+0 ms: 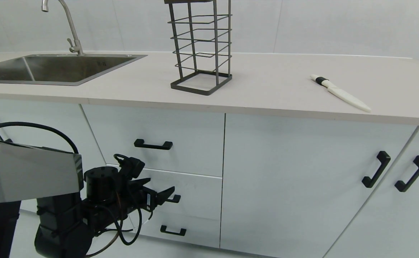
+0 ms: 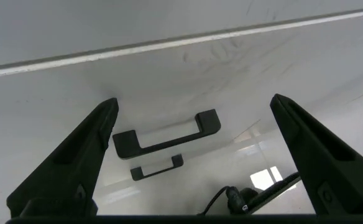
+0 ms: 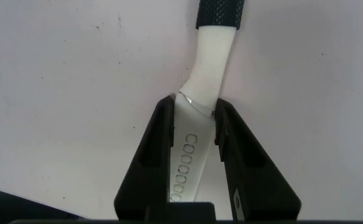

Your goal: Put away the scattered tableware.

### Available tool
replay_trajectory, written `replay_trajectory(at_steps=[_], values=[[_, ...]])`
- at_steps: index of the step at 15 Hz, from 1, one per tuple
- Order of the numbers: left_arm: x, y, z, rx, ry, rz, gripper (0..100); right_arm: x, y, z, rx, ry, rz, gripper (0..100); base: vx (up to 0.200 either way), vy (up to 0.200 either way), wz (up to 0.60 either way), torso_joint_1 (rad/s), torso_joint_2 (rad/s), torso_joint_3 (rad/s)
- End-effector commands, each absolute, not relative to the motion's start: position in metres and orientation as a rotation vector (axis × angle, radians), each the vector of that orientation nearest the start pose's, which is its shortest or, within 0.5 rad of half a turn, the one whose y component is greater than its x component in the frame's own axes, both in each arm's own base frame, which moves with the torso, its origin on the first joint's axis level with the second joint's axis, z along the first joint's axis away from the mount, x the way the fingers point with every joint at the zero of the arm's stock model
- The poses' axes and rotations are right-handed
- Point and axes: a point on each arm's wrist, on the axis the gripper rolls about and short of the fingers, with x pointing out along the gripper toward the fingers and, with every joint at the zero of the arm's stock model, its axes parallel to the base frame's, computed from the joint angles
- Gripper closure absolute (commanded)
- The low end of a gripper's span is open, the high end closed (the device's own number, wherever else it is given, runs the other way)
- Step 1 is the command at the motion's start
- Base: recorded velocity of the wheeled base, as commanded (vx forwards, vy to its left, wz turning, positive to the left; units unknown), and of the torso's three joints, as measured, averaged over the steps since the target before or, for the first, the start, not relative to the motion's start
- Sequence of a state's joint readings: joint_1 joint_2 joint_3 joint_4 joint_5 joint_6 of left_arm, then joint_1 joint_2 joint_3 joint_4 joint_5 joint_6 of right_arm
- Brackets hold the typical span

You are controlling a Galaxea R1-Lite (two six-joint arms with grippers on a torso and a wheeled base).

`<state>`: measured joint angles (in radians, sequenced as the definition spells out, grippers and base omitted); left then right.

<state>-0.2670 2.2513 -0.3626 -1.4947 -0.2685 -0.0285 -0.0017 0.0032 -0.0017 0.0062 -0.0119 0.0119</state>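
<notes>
Knife (image 1: pixel 340 93) lies flat on the counter (image 1: pixel 274 82), well to the R of the wire rack (image 1: pixel 200 46) and nearer the front edge than the rack is. Long axis runs diagonal: short end w/ black band points back toward the wall and the rack side, long white end points toward the front edge, away from the rack.

R gripper (image 3: pixel 194 106) is wide open, not clamped on the knife. In its wrist view the knife's long axis runs straight out between the jaws w/ the black band just past the tips. The knife is still on the counter.

L gripper (image 1: pixel 162 183) is wide open and holds nothing. It sits low, below and L of the rack, facing a drawer handle (image 2: pixel 166 134), well apart from the knife.

So R arm is the one for this job. Likely next: grip, lift, carry L to the rack, tip the knife upright to drop in from the top.
</notes>
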Motion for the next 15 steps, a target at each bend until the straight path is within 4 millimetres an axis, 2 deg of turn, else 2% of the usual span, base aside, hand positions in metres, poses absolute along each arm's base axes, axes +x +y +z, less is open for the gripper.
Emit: replay_trajectory(at_steps=[1, 3, 4, 6, 8, 10, 11, 13, 14, 15], values=[[0.293, -0.086, 0.004, -0.027, 0.384, -0.522, 0, -0.023, 0.0, 0.075, 0.012, 0.009, -0.014, 0, 0.0, 0.0, 0.0, 0.0, 0.0, 0.0], [0.288, -0.085, 0.006, -0.025, 0.39, -0.521, 0, -0.023, 0.0, 0.075, 0.012, 0.009, -0.014, 0, 0.0, 0.0, 0.0, 0.0, 0.0, 0.0], [0.279, -0.083, 0.012, -0.024, 0.395, -0.525, 0, -0.023, 0.0, 0.075, 0.012, 0.009, -0.014, 0, 0.0, 0.0, 0.0, 0.0, 0.0, 0.0], [0.258, -0.084, 0.051, -0.019, 0.292, -0.553, 0, -0.023, 0.0, 0.075, 0.012, 0.009, -0.014, 0, 0.0, 0.0, 0.0, 0.0, 0.0, 0.0], [0.226, -0.077, 0.096, -0.02, 0.153, -0.565, 0, -0.023, 0.0, 0.075, 0.012, 0.009, -0.014, 0, 0.0, 0.0, 0.0, 0.0, 0.0, 0.0], [0.184, -0.061, 0.128, -0.025, 0.021, -0.55, 0, -0.023, 0.0, 0.076, 0.009, 0.008, -0.012, 0, 0.0, 0.0, 0.0, 0.0, 0.0, 0.0], [0.158, -0.051, 0.142, -0.029, -0.056, -0.538, 0, -0.023, 0.0, 0.076, 0.012, 0.008, -0.012, 0, 0.0, 0.0, 0.0, 0.0, 0.0, 0.0], [0.131, -0.033, 0.16, -0.024, -0.174, -0.465, 0, -0.022, 0.0, 0.075, 0.014, 0.011, -0.012, 0, 0.0, 0.0, 0.0, 0.0, 0.0, 0.0], [0.103, -0.014, 0.172, -0.003, -0.256, -0.344, 0, -0.022, 0.0, 0.075, 0.015, 0.011, -0.012, 0, 0.0, 0.0, -0.6, -0.002, 0.01, -0.012], [0.082, -0.008, 0.174, 0.008, -0.279, -0.293, 0, -0.023, 0.0, 0.075, 0.015, 0.009, -0.012, 0, 0.0, 0.0, -0.6, 0.002, 0.01, -0.002]])
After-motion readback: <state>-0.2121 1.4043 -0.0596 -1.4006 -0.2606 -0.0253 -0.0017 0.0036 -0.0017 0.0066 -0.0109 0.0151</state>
